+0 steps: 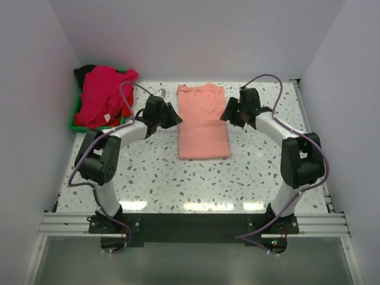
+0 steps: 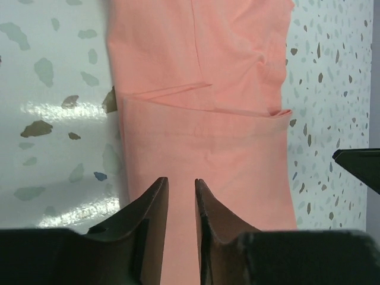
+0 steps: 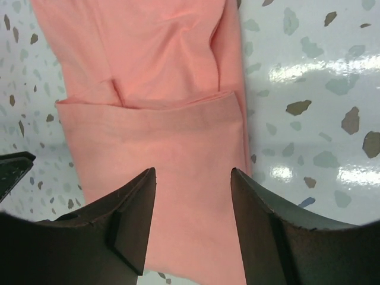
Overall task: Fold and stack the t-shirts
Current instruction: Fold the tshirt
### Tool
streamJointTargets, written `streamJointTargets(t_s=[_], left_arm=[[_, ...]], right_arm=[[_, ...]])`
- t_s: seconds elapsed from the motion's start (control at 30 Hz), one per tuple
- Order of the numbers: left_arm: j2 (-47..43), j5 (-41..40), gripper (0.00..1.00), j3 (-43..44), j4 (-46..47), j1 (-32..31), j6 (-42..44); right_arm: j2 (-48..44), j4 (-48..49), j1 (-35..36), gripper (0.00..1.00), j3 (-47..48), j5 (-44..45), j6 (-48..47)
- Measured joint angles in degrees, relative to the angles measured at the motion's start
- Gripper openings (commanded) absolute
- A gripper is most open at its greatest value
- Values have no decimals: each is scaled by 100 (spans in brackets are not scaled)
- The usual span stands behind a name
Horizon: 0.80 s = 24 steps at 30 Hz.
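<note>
A salmon-pink t-shirt [image 1: 203, 122] lies flat on the table's middle, folded into a long strip with a cross fold showing in the left wrist view [image 2: 202, 89] and the right wrist view [image 3: 154, 71]. My left gripper [image 1: 176, 116] hovers at the shirt's left edge, its jaws [image 2: 181, 180] only narrowly apart and empty, with cloth showing below. My right gripper [image 1: 228, 113] hovers at the shirt's right edge, partly open [image 3: 193, 170] and empty. A magenta-pink t-shirt [image 1: 104, 92] lies heaped over a red one [image 1: 125, 110] and a black one [image 1: 86, 70].
The heap sits in a green tray [image 1: 75, 116] at the back left, against the left wall. White walls close the table on three sides. A metal rail runs along the right edge [image 1: 312, 136]. Speckled tabletop [image 1: 178, 184] lies in front of the shirt.
</note>
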Motion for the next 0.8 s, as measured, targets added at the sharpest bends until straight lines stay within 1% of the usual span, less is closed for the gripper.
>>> streamJointTargets(t_s=[0.03, 0.13, 0.27, 0.4, 0.47, 0.6, 0.7, 0.8], left_arm=[[-20, 4, 24, -26, 15, -39, 9], [-15, 46, 19, -66, 59, -179, -2], [186, 175, 19, -2, 162, -291, -20], [688, 208, 19, 337, 166, -275, -20], [992, 195, 18, 592, 142, -260, -17], [1469, 81, 18, 1014, 59, -223, -17], [1578, 7, 18, 1062, 55, -197, -83], [1578, -68, 17, 1051, 66, -199, -175]], right_arm=[[-109, 24, 83, 56, -96, 17, -15], [-212, 55, 367, 50, -179, 118, -90], [81, 39, 592, 44, 55, 96, -177], [695, -59, 562, 38, 660, 114, -258], [1088, -90, 514, 38, 1082, 109, -297], [1609, -195, 409, 38, 1521, 157, -352], [1937, -380, 356, 38, 1770, 271, -400], [2146, -417, 339, 39, 1812, 374, -407]])
